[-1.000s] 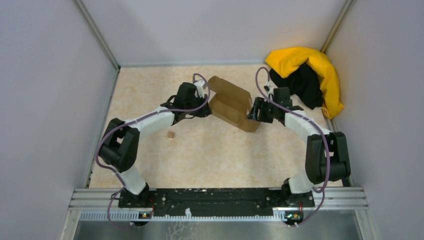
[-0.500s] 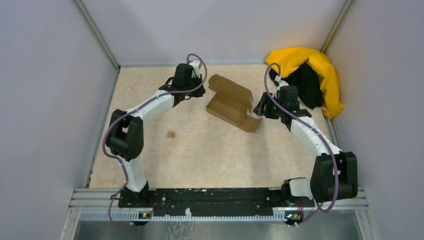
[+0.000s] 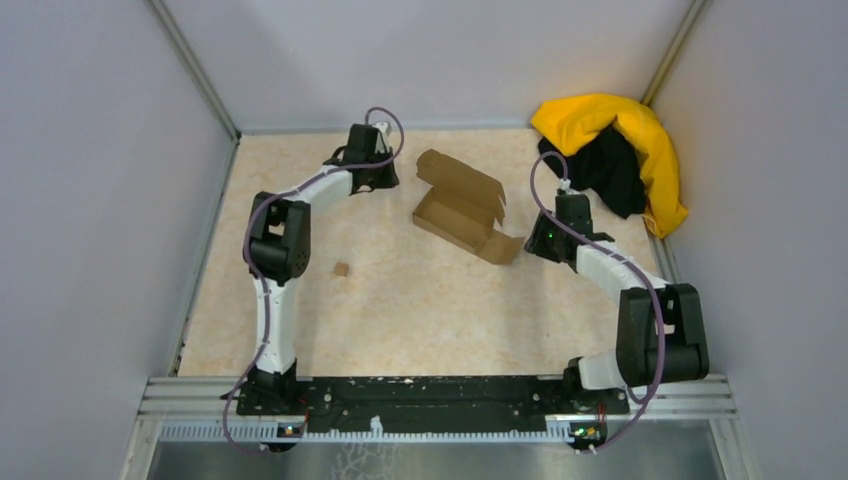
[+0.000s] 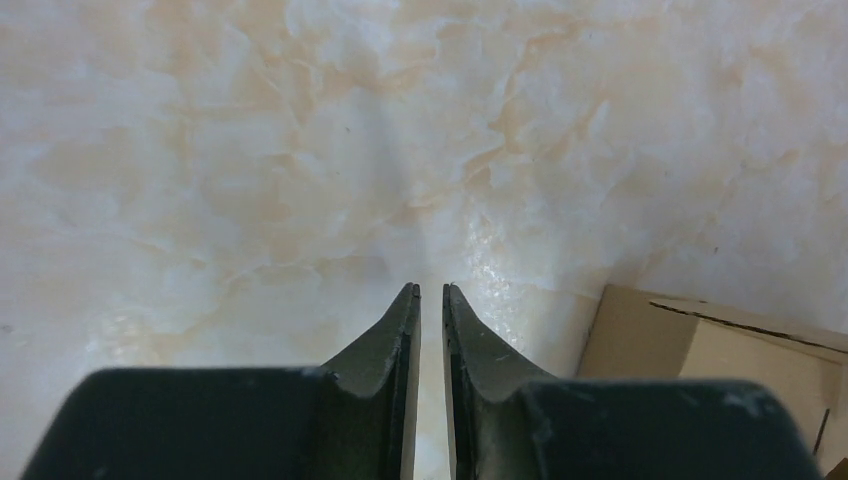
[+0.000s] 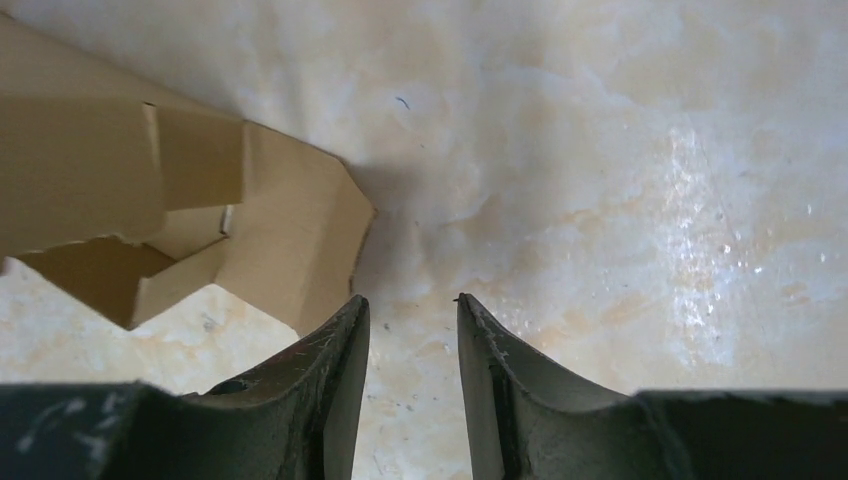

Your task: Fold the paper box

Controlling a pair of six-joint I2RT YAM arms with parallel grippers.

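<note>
The paper box (image 3: 462, 208) is a brown cardboard mailer, half formed, lying on the table with its lid flap up at the back and a side flap spread toward the right. My left gripper (image 3: 384, 181) hovers left of it, apart from it; its jaws (image 4: 431, 290) stand almost together with only a thin slit and nothing in it, and a corner of the box (image 4: 700, 345) shows at lower right. My right gripper (image 3: 532, 247) is just right of the spread flap, open (image 5: 412, 300) and empty, with the box's flap (image 5: 300, 240) beside its left fingertip.
A tiny cardboard scrap (image 3: 341, 269) lies left of centre. A yellow-and-black cloth heap (image 3: 620, 150) fills the back right corner. Grey walls close in the table on three sides.
Both grippers have drawn away from the box, the left toward the back left, the right back and down to the right. The right jaws have narrowed. The box now lies free.
</note>
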